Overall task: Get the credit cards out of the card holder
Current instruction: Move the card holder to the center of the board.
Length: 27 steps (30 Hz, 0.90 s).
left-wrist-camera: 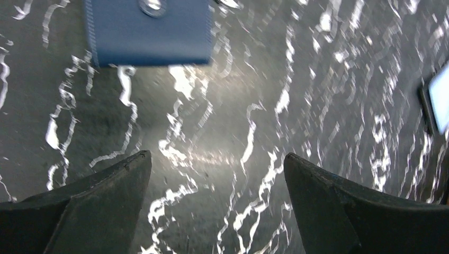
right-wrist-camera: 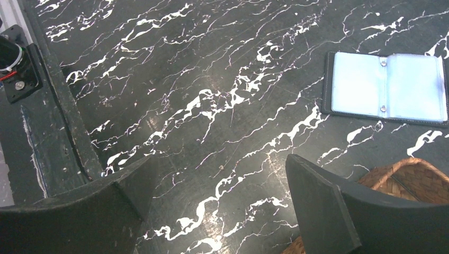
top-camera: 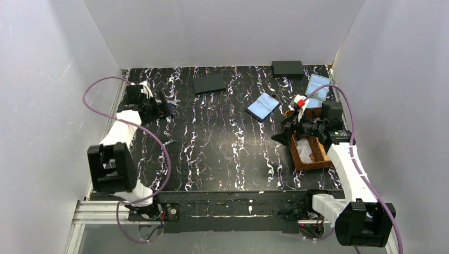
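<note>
- Left pincer (left-wrist-camera: pixel 216 157): jaws spread wide, nothing between them, only bare table (top-camera: pixel 222 153) under the gap.
- Holder (left-wrist-camera: pixel 148 32): blue, closed, flat on the table, metal snap near its far edge. It sits ahead of the left pincer, nearer the left finger, clear of both tips. The top of the wrist view cuts it off.
- Top view: the left arm reaches to the far-left part of the table, so the holder is there too. It is too dark to pick out from above.
- Cards: can't tell if any are inside, holder is shut.
- Right pincer (right-wrist-camera: pixel 219 159): also wide open and holding nothing. It hovers over the table at the right side, just beside the tray (right-wrist-camera: pixel 418 180).
- Tray: brown, woven, on the right side of the table. Something white lies in it, too small to tell what.
- Pouch (right-wrist-camera: pixel 386 87): pale blue inside, dark edge, lying open and flat, two snaps down the fold. It sits near mid-table, beyond the right pincer and not touching it.
- Second pouch (top-camera: pixel 317 86): pale blue, far right, behind the tray.
- Pad (top-camera: pixel 210 83): black, flat, far middle of the table.
- Another pad (top-camera: pixel 287 67): black, at the far edge by the back wall.
</note>
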Available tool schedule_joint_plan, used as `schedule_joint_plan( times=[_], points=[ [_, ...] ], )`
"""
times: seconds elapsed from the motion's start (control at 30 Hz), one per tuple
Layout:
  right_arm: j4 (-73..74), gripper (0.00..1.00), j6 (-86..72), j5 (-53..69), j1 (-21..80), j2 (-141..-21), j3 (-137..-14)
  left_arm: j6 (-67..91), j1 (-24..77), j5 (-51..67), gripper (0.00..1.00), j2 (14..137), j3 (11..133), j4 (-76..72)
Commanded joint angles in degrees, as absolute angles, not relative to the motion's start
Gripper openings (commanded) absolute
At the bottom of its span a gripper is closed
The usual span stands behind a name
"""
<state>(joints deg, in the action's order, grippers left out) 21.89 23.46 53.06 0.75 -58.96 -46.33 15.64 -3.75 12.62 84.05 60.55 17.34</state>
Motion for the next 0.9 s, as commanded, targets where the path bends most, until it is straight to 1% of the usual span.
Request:
schedule_joint_plan(
  times=[0.0, 0.1, 0.23, 0.37, 0.43, 0.53, 0.6, 0.7, 0.8, 0.83, 0.87],
  points=[
    [19.15, 0.98, 24.8, 56.23, 0.62, -56.9, -45.54, 20.85, -6.42, 12.34, 0.94, 90.49, 67.99, 17.25],
    [19.03, 0.98, 24.61, 55.39, 0.62, -56.65, -45.6, 22.24, -6.73, 8.98, 0.93, 95.16, 73.24, 21.64],
    [18.72, 0.98, 24.26, 54.47, 0.62, -56.69, -45.53, 18.37, -6.8, 4.34, 0.92, 100.79, 78.88, 26.64],
    [18.72, 0.98, 24.17, 54.39, 0.62, -56.59, -45.35, 13.19, -7.73, 4.7, 0.83, 107.13, 83.79, 30.44],
    [18.75, 0.98, 24.17, 54.13, 0.62, -56.45, -45.22, 12.42, -9.42, 7.73, 0.8, 109.0, 83.9, 29.71],
    [18.83, 0.98, 24.19, 53.93, 0.62, -56.12, -44.94, 15.11, -14.46, 19.81, 0.78, 108.33, 77.89, 21.91],
    [18.76, 0.98, 24.23, 54.11, 0.62, -56.14, -44.83, 17.56, -18.3, 25.8, 0.78, 108.22, 74.78, 16.24],
    [18.77, 0.98, 24.25, 54.39, 0.62, -56.48, -44.82, 17.99, -20.37, 29.51, 0.77, 109.72, 74.02, 15.03],
    [18.81, 0.98, 24.32, 54.63, 0.62, -56.77, -44.66, 19.62, -21.07, 31.57, 0.73, 111.66, 74.02, 13.44],
    [18.81, 0.98, 24.39, 54.63, 0.62, -56.78, -44.65, 20.1, -21.09, 32.3, 0.75, 112.49, 74.3, 13.19],
    [18.83, 0.98, 24.43, 54.59, 0.62, -56.79, -44.57, 20.24, -21.13, 32.72, 0.94, 113.5, 75.01, 13.6]
  ],
)
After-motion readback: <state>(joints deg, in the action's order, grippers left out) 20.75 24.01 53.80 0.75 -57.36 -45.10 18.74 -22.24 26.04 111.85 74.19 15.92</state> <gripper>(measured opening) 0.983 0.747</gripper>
